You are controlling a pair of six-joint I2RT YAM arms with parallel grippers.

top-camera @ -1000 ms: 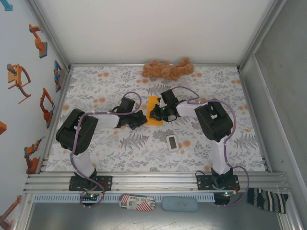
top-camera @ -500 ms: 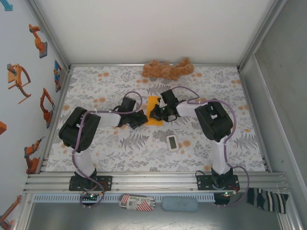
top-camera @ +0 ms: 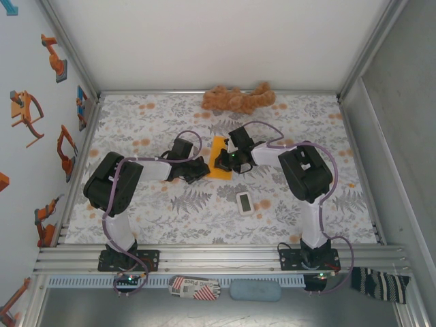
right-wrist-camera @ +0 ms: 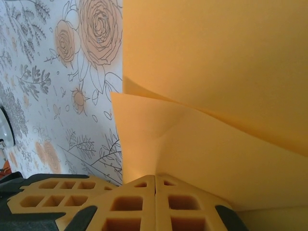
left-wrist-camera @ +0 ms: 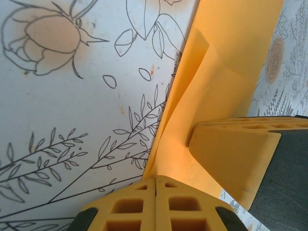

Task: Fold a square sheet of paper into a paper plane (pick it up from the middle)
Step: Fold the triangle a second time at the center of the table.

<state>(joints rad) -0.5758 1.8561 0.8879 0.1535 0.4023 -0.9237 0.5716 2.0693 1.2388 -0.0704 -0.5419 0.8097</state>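
Observation:
The square sheet of paper (top-camera: 218, 151) lies mid-table as a narrow, creased orange strip. My left gripper (top-camera: 204, 167) meets its lower left edge, and my right gripper (top-camera: 220, 162) reaches over the sheet from the right, nearly to its left edge. In the left wrist view the orange paper (left-wrist-camera: 231, 62) lifts along its left edge and runs into my shut left gripper (left-wrist-camera: 156, 179); the right gripper's fingers (left-wrist-camera: 231, 154) rest on the sheet just beyond. In the right wrist view a raised flap of paper (right-wrist-camera: 202, 144) narrows into my shut right gripper (right-wrist-camera: 155, 177), with the left gripper's fingers (right-wrist-camera: 53, 195) at the lower left.
A brown plush toy (top-camera: 238, 99) lies at the back edge of the flowered tablecloth (top-camera: 136, 129). A small white device (top-camera: 244, 202) sits in front of the right gripper. Walls close in the left, back and right sides.
The left arm's elbow has shifted slightly to the right. The right arm's elbow has eased a little forward. Both grippers stay shut at the paper.

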